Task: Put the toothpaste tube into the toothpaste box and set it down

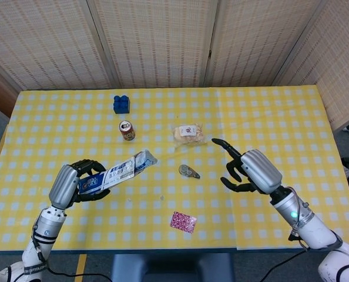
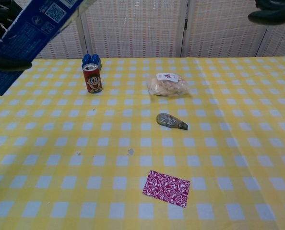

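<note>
My left hand (image 1: 74, 181) grips the blue and white toothpaste box (image 1: 117, 173) near its lower end and holds it above the table's front left. The box (image 2: 32, 36) slants up to the right, and its far end has a silvery flap (image 1: 146, 158). I cannot tell whether the tube is inside; no tube shows anywhere else. My right hand (image 1: 251, 171) hovers open over the table's right half, well away from the box, with its fingers spread toward the left. Only the dark fingertips (image 2: 272, 10) of that hand show at the chest view's top right.
On the yellow checked table (image 1: 268, 117) lie a small grey tape dispenser (image 1: 188, 171), a bag of snacks (image 1: 189, 134), a red drink can (image 1: 127, 130), a blue toy brick (image 1: 121, 104) and a magenta patterned card (image 1: 183, 221).
</note>
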Controlling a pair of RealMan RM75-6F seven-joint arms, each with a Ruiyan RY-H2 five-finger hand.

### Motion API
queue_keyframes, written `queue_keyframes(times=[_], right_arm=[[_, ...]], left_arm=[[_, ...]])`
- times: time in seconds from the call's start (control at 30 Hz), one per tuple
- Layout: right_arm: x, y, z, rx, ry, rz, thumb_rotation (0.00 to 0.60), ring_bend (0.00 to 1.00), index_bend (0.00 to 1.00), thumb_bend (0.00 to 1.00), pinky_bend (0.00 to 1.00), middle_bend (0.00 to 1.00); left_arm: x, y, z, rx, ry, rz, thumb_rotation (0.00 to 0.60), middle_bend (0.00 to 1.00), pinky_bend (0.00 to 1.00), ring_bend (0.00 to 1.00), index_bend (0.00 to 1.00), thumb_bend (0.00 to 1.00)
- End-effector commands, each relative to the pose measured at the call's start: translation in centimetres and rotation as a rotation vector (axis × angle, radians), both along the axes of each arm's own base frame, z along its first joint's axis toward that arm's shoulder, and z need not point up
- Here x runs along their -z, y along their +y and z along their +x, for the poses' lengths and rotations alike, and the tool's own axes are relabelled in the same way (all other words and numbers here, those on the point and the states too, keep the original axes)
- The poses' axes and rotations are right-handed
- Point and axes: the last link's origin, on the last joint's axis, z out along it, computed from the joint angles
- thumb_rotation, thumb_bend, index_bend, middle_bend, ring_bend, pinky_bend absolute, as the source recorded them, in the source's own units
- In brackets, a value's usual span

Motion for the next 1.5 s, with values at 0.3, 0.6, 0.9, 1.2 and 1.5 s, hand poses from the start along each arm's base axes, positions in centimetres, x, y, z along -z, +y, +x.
queue_keyframes(times=[0.3, 0.6, 0.9, 1.2, 1.5], right_arm=[[6.9, 1.8, -3.6, -0.062, -0.096, -0.03, 0.6, 1.0, 0.0, 0.62, 1.0, 0.96], [7.3, 2.1, -3.1, -0.082, -0.18, -0.008, 0.6, 1.0, 0.0, 0.62, 1.0, 0.96], [8.6, 1.5, -0.1, -0.131, -0.2, 0.055, 0.6, 1.0, 0.0, 0.62, 1.0, 0.96], [9.4, 1.3, 2.2, -0.17, -0.199, 0.083, 0.6, 0.99, 0.0, 0.62, 1.0, 0.96], [10.0, 1.6, 3.4, -0.188, -0.191, 0.108, 0.6, 0.99, 0.0, 0.62, 1.0, 0.96]], left_arm=[[0.2, 0.3, -0.3, -0.013, 0.03, -0.003, 0.6, 0.65, 0.58, 0.49, 0.57, 0.33], [0.3, 0.4, -0.5, -0.02, 0.048, -0.006, 0.6, 0.65, 0.58, 0.49, 0.57, 0.33], [0.9, 0.3, 0.4, 0.003, 0.058, -0.02, 0.6, 0.65, 0.58, 0.49, 0.57, 0.33], [1.6, 0.1, 1.1, 0.024, 0.073, -0.036, 0.6, 0.65, 0.58, 0.49, 0.57, 0.33], [1.7, 0.0, 1.6, 0.032, 0.07, -0.029, 0.6, 0.65, 0.58, 0.49, 0.57, 0.33]])
